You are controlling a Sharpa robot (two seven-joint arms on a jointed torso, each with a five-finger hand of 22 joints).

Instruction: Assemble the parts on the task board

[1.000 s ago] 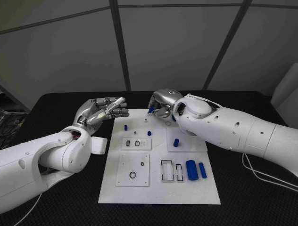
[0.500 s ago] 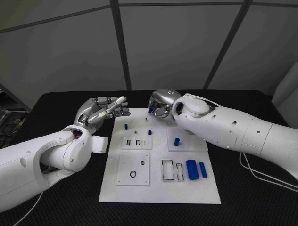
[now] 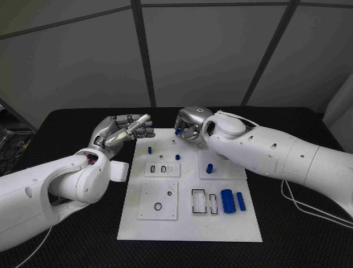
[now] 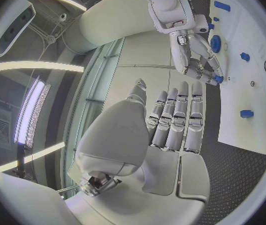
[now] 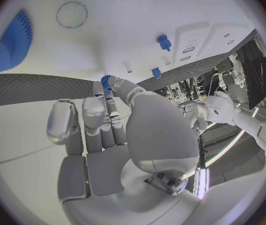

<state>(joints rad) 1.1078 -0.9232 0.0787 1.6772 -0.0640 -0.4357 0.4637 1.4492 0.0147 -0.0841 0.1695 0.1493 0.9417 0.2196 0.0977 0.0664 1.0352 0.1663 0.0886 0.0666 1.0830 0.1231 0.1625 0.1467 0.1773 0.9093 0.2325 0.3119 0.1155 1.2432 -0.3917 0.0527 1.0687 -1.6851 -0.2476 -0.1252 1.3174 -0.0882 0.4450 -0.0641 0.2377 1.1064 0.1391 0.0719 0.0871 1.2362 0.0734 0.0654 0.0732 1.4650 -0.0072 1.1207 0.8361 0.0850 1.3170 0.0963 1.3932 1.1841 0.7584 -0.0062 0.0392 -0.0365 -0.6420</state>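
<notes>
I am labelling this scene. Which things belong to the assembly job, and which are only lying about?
Job: board; blue parts on it, such as the big cylinder, the peg and the gear; small blue part pinched by the right robot hand.

Lying about: black table; cable.
</notes>
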